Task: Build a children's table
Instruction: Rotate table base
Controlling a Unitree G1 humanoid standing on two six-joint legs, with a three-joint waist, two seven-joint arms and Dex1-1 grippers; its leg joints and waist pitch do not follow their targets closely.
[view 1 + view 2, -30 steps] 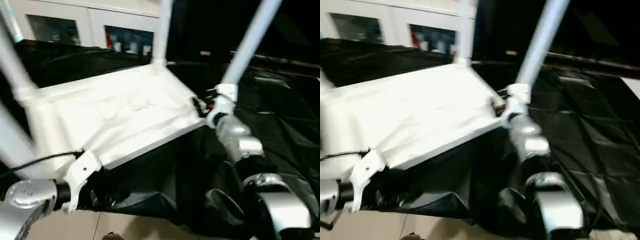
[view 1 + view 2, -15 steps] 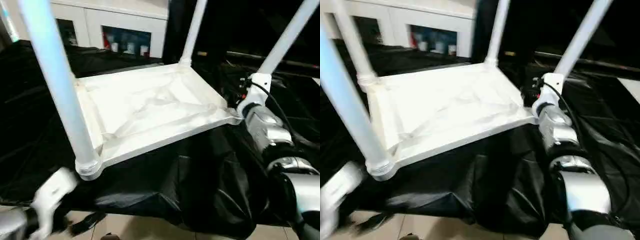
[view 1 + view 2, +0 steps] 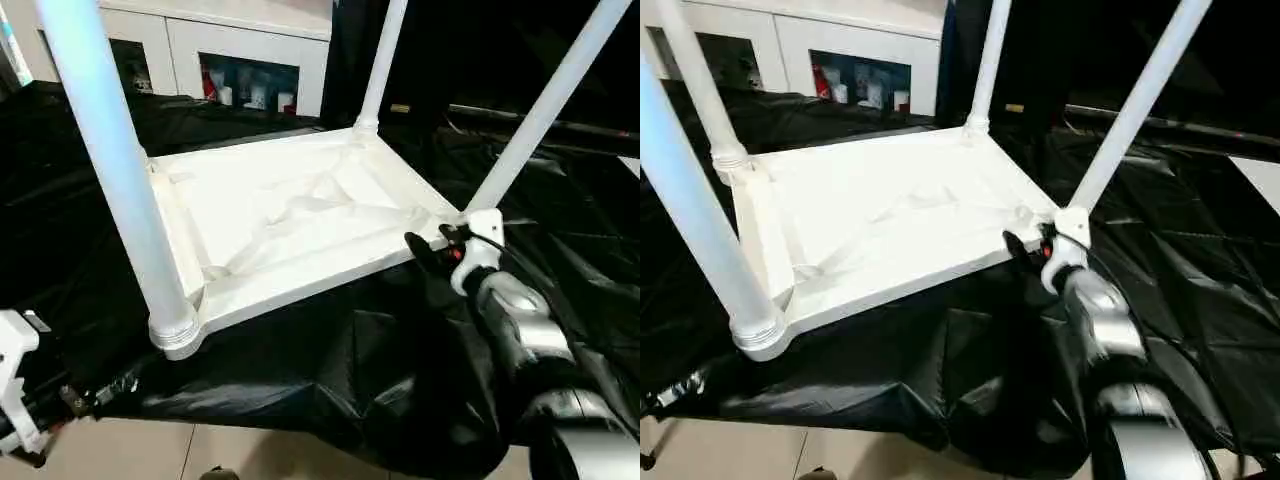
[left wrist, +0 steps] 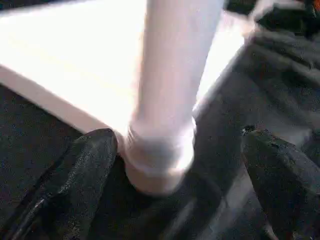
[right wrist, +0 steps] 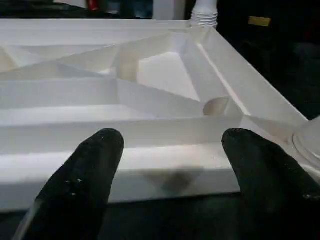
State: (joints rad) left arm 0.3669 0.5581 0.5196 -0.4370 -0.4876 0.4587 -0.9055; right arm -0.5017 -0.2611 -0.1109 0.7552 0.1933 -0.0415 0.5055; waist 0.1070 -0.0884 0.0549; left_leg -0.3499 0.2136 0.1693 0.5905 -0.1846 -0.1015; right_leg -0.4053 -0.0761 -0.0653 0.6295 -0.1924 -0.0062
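Observation:
The children's table lies upside down on black cloth, its ribbed white tabletop (image 3: 290,215) facing up. White legs stand in its corner sockets: near-left leg (image 3: 110,170), far-left leg (image 3: 700,90), far-right leg (image 3: 382,60) and near-right leg (image 3: 545,110). My right gripper (image 3: 425,248) is open just in front of the tabletop's near edge, beside the near-right corner; its fingers (image 5: 95,165) hold nothing. My left gripper (image 4: 177,142) is open, its black fingers (image 4: 85,170) pointing toward the near-left leg's base but short of it.
A white cabinet with glass doors (image 3: 250,60) stands behind the work surface. The black cloth (image 3: 330,370) drapes in folds over the front edge. Beige floor (image 3: 200,450) lies below it. My left wrist mount (image 3: 15,390) hangs at the lower left.
The view has swung and steadied. My right gripper has drawn back from the near-right leg's base to the tabletop's near edge. My left arm has risen a little at the left.

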